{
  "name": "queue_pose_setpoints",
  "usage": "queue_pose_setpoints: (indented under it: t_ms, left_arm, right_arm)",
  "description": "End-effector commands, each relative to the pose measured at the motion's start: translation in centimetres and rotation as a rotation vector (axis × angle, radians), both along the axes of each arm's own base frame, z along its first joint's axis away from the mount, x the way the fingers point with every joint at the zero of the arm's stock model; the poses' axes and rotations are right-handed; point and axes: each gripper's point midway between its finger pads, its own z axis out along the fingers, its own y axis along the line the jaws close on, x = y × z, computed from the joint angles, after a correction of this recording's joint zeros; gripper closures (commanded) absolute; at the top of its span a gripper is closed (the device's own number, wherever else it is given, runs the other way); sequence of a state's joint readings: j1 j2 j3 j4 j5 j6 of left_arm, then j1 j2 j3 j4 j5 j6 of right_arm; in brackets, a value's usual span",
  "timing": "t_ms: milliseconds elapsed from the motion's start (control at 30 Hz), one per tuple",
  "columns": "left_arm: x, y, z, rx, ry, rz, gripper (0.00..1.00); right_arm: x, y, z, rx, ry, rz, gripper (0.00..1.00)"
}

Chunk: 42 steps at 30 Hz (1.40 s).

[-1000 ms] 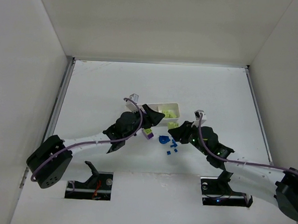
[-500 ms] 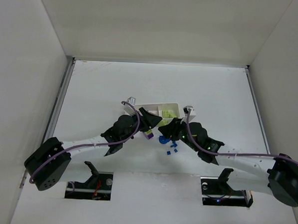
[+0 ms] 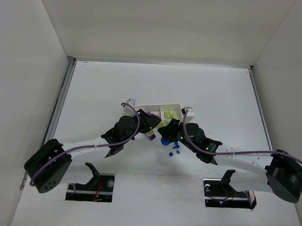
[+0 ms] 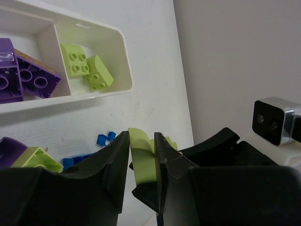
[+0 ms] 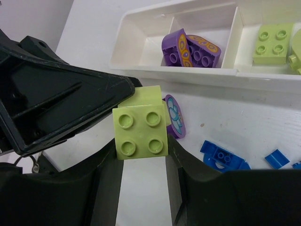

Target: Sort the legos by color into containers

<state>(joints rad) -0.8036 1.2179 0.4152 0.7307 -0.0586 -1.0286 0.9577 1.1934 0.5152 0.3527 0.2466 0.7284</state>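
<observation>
The white tray [image 5: 178, 74] ran off the right edge of the right wrist view and off the left edge of the left wrist view, so neither showed it whole. From overhead the two arms met just below it near the middle of the frame. Their black bodies hid whatever sat between them, and the bricks there were too small to read.

The left gripper [image 4: 142, 141] had its fingers pressed on both sides of a lime piece [image 4: 141, 165], grasping it at the bottom centre of the left wrist view. Most of that piece was buried between the fingers, so its shape stayed unclear.

The right gripper [image 5: 141, 147] was clenched on a square lime brick [image 5: 141, 128], low in the centre of its own view, above the table [image 5: 235, 117]. Its four studs faced the camera and its edges sat nearly square with the frame, so it showed no long axis. A flat lime surface behind its top edge met the left gripper's tip. I could not tell whether that was the same brick or a second one stuck to it.

The tray's long axis ran roughly left to right across the top of the right wrist view. Two purple bricks [image 5: 190, 47] leaned together in its middle compartment. A lime brick [image 5: 273, 37] lay studs-up in the right one. Below the tray a flowered purple piece [image 5: 175, 117] was partly hidden behind the held brick. Blue bricks [image 5: 222, 155] lay on the table at the lower right.
</observation>
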Motion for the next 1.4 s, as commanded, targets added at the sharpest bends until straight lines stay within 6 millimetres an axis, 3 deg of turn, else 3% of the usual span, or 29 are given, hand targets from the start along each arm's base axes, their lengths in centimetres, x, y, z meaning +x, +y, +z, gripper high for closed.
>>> queue_pose_setpoints:
  t_ms: [0, 100, 233, 633, 800, 1033, 1367]
  left_arm:
    - [-1.2, -1.1, 2.3, -0.096, -0.006, -0.06, 0.79]
    - [-1.2, -1.0, 2.3, -0.093, -0.007, -0.055, 0.84]
    - [-1.0, -0.7, 2.3, -0.092, -0.008, -0.049, 0.91]
    - [-0.2, 0.1, 2.0, -0.07, -0.013, -0.018, 0.93]
    - [-0.2, 0.0, 2.1, -0.068, -0.017, -0.02, 0.93]
    - [0.0, 0.6, 2.8, -0.079, -0.03, -0.01, 0.93]
    - [0.0, 0.5, 3.4, -0.087, -0.034, -0.016, 0.92]
  right_arm:
    - [1.4, 0.9, 3.2, 0.047, -0.085, -0.034, 0.7]
    - [1.7, 1.0, 3.4, 0.04, -0.097, -0.035, 0.69]
    - [1.7, 1.0, 3.4, 0.043, -0.1, -0.038, 0.6]
    - [1.2, 0.4, 3.9, 0.04, -0.121, -0.021, 0.39]
    - [1.6, 0.3, 3.6, 0.039, -0.111, -0.005, 0.46]
    - [1.2, 0.2, 3.2, 0.046, -0.1, 0.008, 0.48]
    - [0.8, -0.1, 4.1, 0.079, -0.117, 0.013, 0.67]
